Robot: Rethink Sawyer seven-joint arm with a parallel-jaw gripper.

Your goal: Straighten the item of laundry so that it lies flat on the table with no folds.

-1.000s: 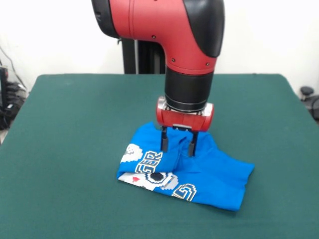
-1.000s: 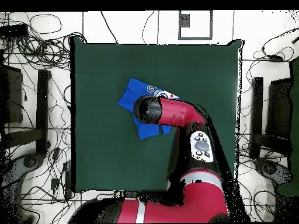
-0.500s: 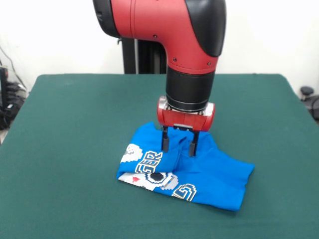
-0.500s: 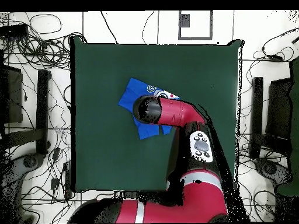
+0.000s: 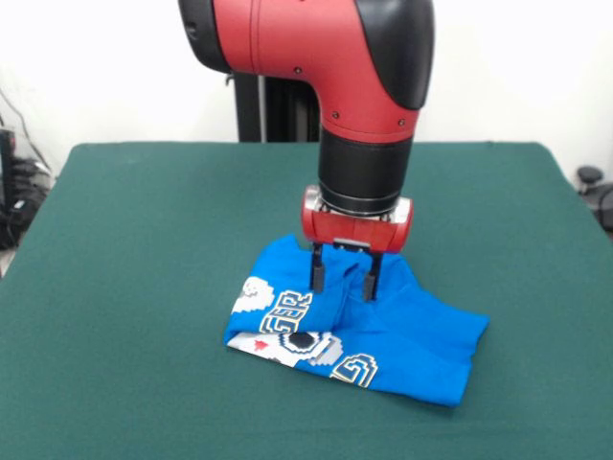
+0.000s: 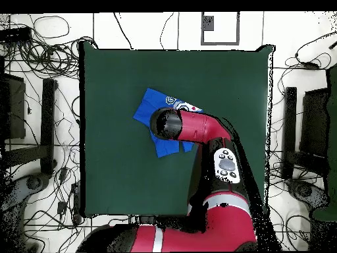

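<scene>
The item of laundry (image 5: 412, 335) is a bright blue T-shirt lying crumpled on the green table (image 5: 144, 240), a little right of centre. Its white, black and yellow graphic is folded along the front left edge. My gripper (image 5: 344, 283) points straight down onto the shirt's rear part. It is open, with both fingertips (image 5: 316, 278) on the cloth and a raised ridge of blue fabric between them. From overhead, the shirt (image 6: 148, 107) shows partly from under the arm, which hides the gripper.
The table's green cloth (image 6: 230, 85) stretches wide on every side of the shirt. Cables and dark stands (image 6: 46, 105) lie on the floor beyond the table's edges.
The arm has hardly moved in the front view. The shirt and the finger spacing look the same.
</scene>
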